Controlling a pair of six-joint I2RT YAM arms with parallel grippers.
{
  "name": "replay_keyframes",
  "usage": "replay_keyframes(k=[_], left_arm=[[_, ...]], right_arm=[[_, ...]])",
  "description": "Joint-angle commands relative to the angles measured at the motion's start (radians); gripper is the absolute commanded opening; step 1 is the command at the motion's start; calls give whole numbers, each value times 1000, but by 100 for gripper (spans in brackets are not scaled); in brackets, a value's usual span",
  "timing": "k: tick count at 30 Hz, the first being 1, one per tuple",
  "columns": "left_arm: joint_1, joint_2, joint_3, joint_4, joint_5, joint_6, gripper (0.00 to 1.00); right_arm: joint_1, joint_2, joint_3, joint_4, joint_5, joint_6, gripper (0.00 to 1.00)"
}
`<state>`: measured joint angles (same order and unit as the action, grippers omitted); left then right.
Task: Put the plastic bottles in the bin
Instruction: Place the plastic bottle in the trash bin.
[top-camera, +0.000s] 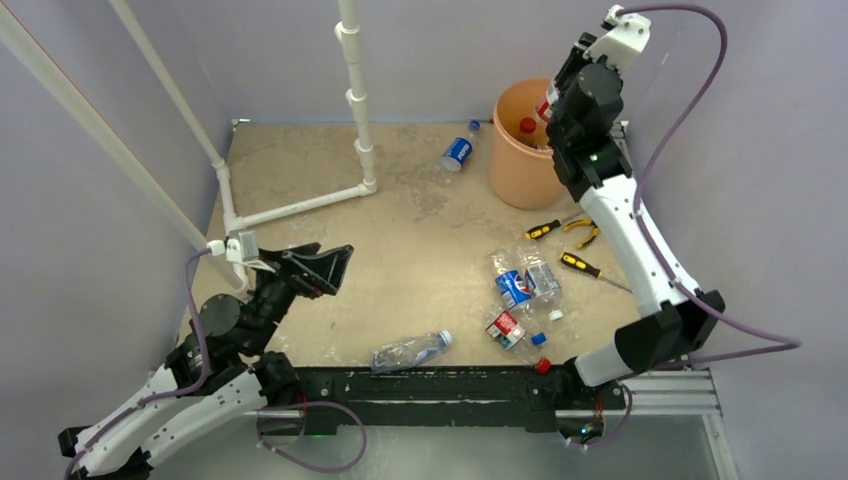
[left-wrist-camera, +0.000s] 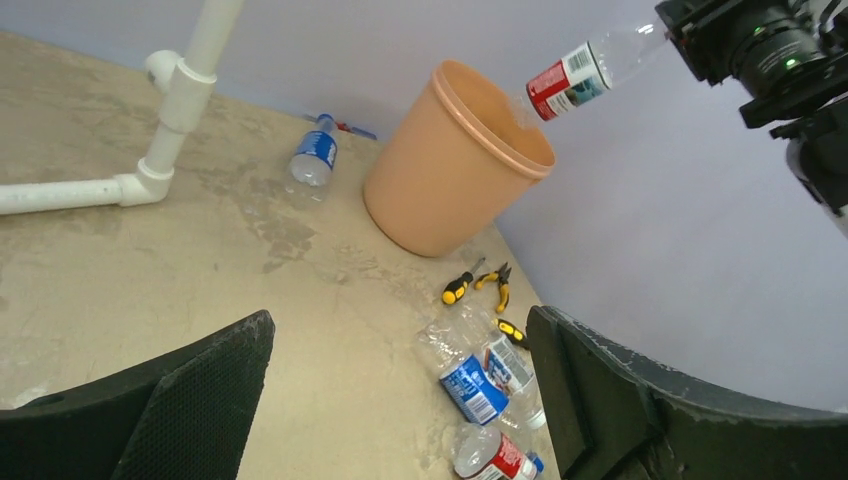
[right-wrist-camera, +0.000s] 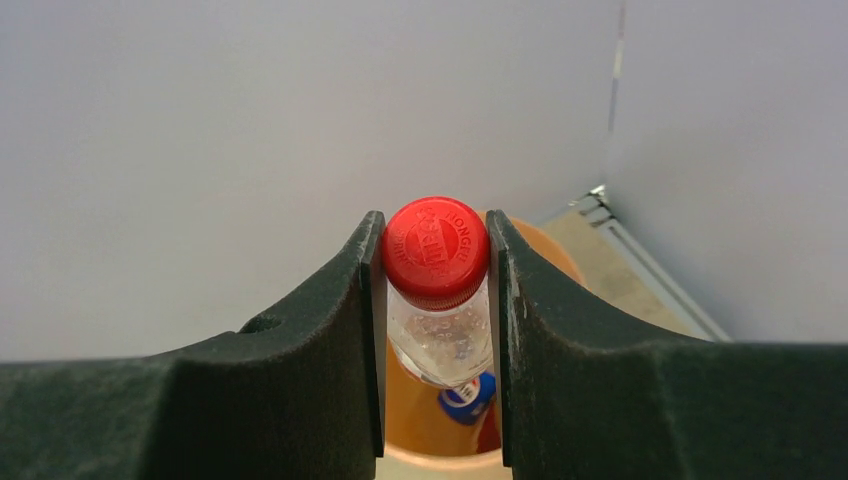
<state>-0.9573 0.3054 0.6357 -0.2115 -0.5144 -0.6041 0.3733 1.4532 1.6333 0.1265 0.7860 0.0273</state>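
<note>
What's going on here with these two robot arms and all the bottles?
The right arm holds a clear plastic bottle with a red cap and red label by its cap end, jaws shut, tilted above the round orange plastic bin. At least one blue-labelled bottle already lies inside. The left arm waits with open, empty jaws. Several bottles remain on the table, including a blue-capped bottle beside the bin.

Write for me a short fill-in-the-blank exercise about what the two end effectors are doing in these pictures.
1. The right end effector grips a bottle with a ___ cap.
2. This bottle hangs over the ___ bin.
3. The left end effector holds nothing, and its jaws are ___.

Missing words: red; orange; open.
</note>
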Motion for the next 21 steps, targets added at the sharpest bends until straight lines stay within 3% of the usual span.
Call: replay_keyframes(k=[1,8,15,19,21], left_arm=[[-1,-69,-29,-42,-83,-88,96],[-3,-96,-47,-82,-79,-124,96],[-3,-91,-101,-42,-58,-135,96],[-2,-56,-108,-35,-54,-136,96],[-2,-40,-105,-34,-53,-133,96]], right_arm=[[-98,56,101,20,-21,13,0],[-199,186,60,-68,-133,134,0],[-212,283,24,-122,-217,204,0],[-212,348,83,-181,-288,200,0],[-212,394,133,-246,-309,205,12]])
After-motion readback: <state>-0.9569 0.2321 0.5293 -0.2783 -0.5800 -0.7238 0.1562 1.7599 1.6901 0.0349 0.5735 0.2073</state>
